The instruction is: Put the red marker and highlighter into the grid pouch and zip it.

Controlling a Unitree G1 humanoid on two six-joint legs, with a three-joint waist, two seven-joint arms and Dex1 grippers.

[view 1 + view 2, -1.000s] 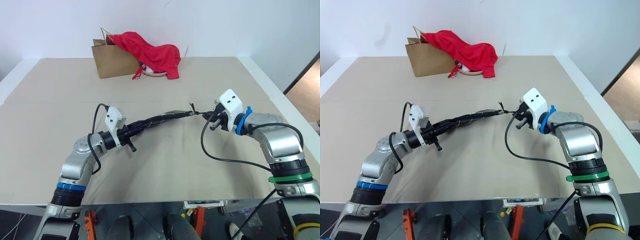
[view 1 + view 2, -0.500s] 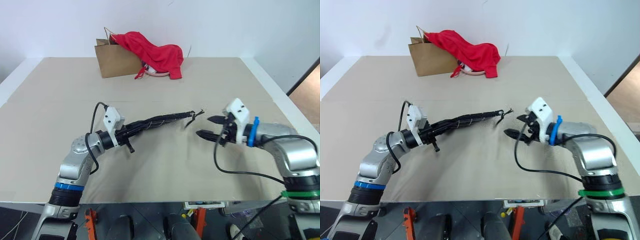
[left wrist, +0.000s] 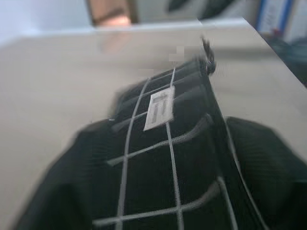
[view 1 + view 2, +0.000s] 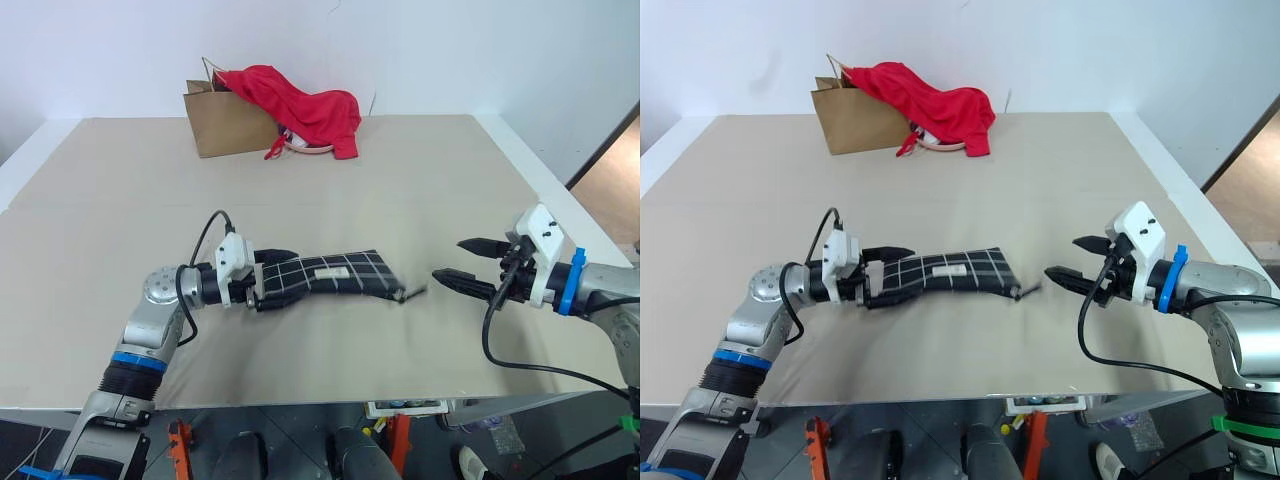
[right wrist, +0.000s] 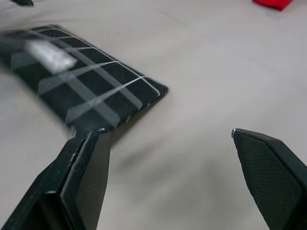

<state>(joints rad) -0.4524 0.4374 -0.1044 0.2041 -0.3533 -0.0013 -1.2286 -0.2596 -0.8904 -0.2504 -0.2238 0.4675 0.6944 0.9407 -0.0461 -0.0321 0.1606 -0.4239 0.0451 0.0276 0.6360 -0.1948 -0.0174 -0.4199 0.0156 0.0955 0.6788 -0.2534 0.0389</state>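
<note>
Lying flat, grid pouch (image 4: 325, 276) between left tool (image 4: 262, 280) fingers, right tool (image 4: 468, 264) apart.

Legible text — none | grid pouch (image 4: 320, 277) — small white label (image 3: 160, 108), centre of frame, marks blurred, unreadable
</note>
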